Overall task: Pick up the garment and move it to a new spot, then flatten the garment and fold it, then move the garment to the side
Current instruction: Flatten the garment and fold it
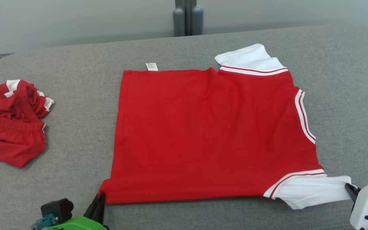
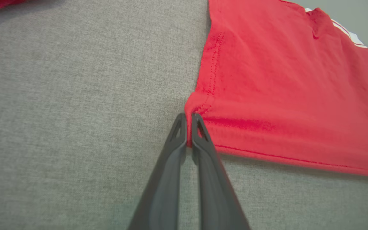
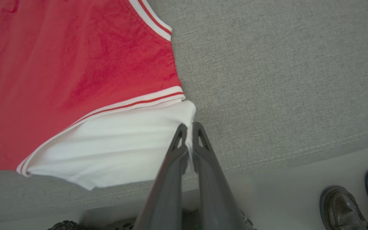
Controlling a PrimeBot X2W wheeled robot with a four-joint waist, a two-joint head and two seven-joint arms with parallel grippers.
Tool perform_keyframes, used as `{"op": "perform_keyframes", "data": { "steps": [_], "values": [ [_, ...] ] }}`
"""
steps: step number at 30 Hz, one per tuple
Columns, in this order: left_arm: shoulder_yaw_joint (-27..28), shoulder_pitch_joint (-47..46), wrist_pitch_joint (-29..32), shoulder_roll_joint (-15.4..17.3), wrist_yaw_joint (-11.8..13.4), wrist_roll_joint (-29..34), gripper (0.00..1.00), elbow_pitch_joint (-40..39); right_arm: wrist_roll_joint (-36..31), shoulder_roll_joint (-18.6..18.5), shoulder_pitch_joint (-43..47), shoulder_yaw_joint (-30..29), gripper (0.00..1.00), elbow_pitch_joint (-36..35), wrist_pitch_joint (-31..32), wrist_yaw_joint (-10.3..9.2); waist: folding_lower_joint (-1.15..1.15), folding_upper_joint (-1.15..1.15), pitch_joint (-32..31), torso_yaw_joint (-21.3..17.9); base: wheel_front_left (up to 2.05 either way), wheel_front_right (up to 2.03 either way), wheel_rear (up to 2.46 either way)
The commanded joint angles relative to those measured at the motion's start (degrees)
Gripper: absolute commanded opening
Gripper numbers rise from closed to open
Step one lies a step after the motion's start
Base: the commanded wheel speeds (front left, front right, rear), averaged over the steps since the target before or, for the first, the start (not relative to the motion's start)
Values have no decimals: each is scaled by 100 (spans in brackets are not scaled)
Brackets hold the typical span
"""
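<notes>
Pinches with left gripper (image 2: pixel 188 127) the red hem corner of the shirt (image 1: pixel 203 134), with right gripper (image 3: pixel 188 134) its white sleeve. Spread flat on the grey cushion (image 1: pixel 75 70). Crumpled garment (image 1: pixel 11 124) at left, pale wall (image 1: pixel 75 19) behind, dark shoes (image 3: pixel 343 207) on floor.

Your head camera looks down over the grey surface (image 1: pixel 75 57) from its near edge. Your wrist cameras sit close over the near-left and near-right corners of the red shirt (image 1: pixel 203 134), which the head view shares.
</notes>
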Motion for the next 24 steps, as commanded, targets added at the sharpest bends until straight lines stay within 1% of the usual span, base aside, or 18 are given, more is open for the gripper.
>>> {"op": "perform_keyframes", "data": {
  "steps": [1,4,7,11,14,16,18,21,24],
  "values": [
    [9,143,106,68,83,-55,0,-70,0,-38,59,-37,0,26,-44,-14,1,0,20,21,0,0,0],
    [-149,234,316,113,103,-35,0,-277,-23,-36,56,25,0,-3,-17,-14,1,0,35,64,0,0,0],
    [-196,168,322,120,60,20,0,-441,-141,-32,-102,89,0,-116,-153,-13,1,0,52,108,0,0,0],
    [-247,-160,366,81,-53,54,0,-536,-297,-30,-395,231,0,-194,-408,-13,1,0,57,141,0,0,0],
    [-303,-410,470,41,-148,75,0,-469,-489,-29,-679,448,0,-135,-484,-13,1,0,49,132,0,0,0],
    [-336,-578,530,14,-224,65,0,-383,-583,-34,-842,596,0,-11,-431,-13,1,0,51,124,0,0,0],
    [-386,-778,622,-36,-244,107,0,-256,-612,-107,-1020,716,0,162,-398,-13,1,0,52,121,0,0,0],
    [-479,-1059,791,-132,-190,164,0,-36,-589,-212,-1280,862,0,476,-393,-13,1,0,61,115,0,0,0],
    [-513,-1361,912,-247,-166,184,0,227,-540,-358,-1581,981,0,845,-525,-13,1,0,100,117,0,0,0]
  ]
}}
